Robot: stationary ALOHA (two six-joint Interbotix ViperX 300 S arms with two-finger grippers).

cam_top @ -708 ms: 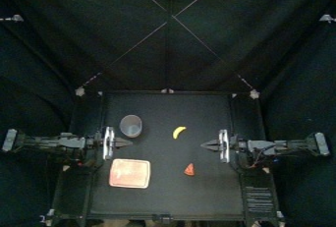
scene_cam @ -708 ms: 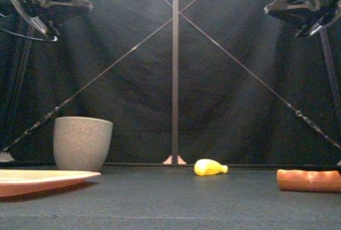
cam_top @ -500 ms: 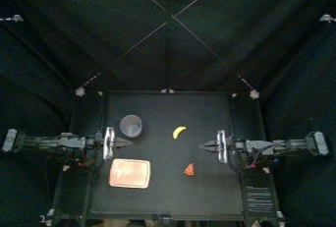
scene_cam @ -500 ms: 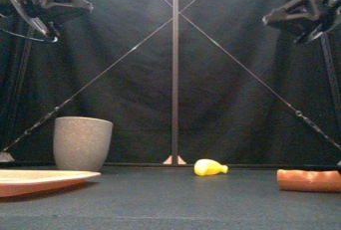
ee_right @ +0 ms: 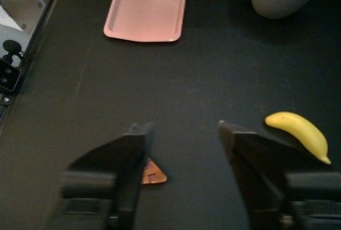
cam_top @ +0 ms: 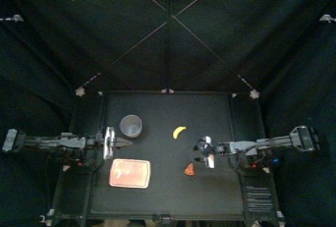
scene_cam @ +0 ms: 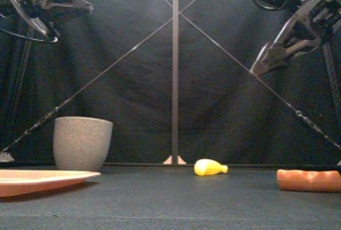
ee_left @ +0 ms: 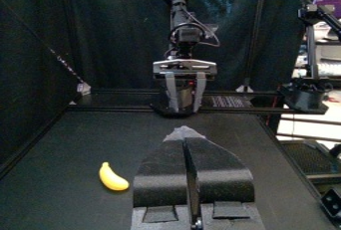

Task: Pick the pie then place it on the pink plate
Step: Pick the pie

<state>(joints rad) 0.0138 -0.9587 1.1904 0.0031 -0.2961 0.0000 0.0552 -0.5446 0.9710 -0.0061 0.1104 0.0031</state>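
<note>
**While my right jaws hang wide, the pie lies untouched on the table**

As my right gripper reaches in from the right edge of the top view, it sits just right of the frame's middle, and its jaws stand wide apart with nothing between them. Seen from my right wrist, the right gripper frames mostly black table.

The pie, a small orange-red wedge, lies in the lower middle of the top view, just below and left of that gripper. In the right wrist view only a corner of the pie shows at the lower left, peeking out beside one jaw. From the front the pie rests on the table at the lower right, while my right arm hangs high in the upper right, well above it.

The pink plate lies flat in the lower left part of the table, apart from the pie, and carries nothing. A yellow banana lies near the table's centre. The grey cup stands upright to the banana's left.

My left gripper rests at the left edge of the table, held off the surface. In the left wrist view its jaws are pressed together and hold nothing.
</note>
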